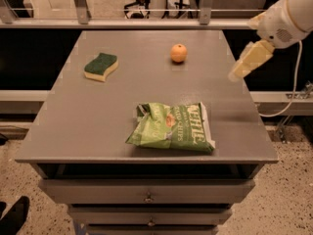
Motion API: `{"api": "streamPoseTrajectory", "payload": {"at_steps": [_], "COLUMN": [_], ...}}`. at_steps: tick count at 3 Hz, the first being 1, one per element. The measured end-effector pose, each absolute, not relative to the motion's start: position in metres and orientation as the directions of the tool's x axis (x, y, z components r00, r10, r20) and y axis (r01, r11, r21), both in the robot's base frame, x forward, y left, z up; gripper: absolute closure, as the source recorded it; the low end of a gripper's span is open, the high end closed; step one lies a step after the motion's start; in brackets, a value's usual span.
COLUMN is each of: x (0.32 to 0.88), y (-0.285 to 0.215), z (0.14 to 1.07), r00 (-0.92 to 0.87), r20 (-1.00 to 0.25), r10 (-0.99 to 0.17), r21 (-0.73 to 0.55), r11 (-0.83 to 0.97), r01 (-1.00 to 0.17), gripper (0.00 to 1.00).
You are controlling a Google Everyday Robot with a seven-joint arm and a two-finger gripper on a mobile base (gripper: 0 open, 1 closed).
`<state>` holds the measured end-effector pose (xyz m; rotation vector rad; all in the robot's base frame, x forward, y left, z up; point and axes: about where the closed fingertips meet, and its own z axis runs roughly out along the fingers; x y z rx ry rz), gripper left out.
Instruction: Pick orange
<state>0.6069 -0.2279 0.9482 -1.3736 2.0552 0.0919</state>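
Orange-skinned and round, the orange [178,53] sits on the grey bench top [98,111], toward the far edge and a little right of the middle. It rests alone, touching nothing else, with a faint dark dimple on its top.

To its right, above the bench's right edge near the far right corner, hangs the gripper [249,61]. It is pale cream, slanted down and to the left from the white arm [288,16], and apart from the fruit. It is spread fully open.

To the left of the orange, nearer the far left corner, lies a green and yellow sponge [100,66], green face up. Well forward of the fruit, close to the near edge and slightly right of centre, a green Kettle chip bag [172,127] lies flat and crumpled.

Under the near edge are grey drawers [98,192] with small knobs. A white cable [288,94] droops beside the right edge, over speckled floor [288,199].
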Motion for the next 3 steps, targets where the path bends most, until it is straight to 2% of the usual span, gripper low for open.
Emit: {"api": "streamPoseTrajectory", "payload": {"at_steps": [2, 3], "x": [0.686, 0.738], "y": [-0.174, -0.138], "z": [0.911, 0.891], "r00": [-0.231, -0.245], "r20": [-0.68, -0.769], "r10": [-0.696, -0.59], "r21": [-0.198, -0.112], "r11": [0.478, 0.502], "r01": [-0.855, -0.857], "gripper": [0.0, 0.0]}}
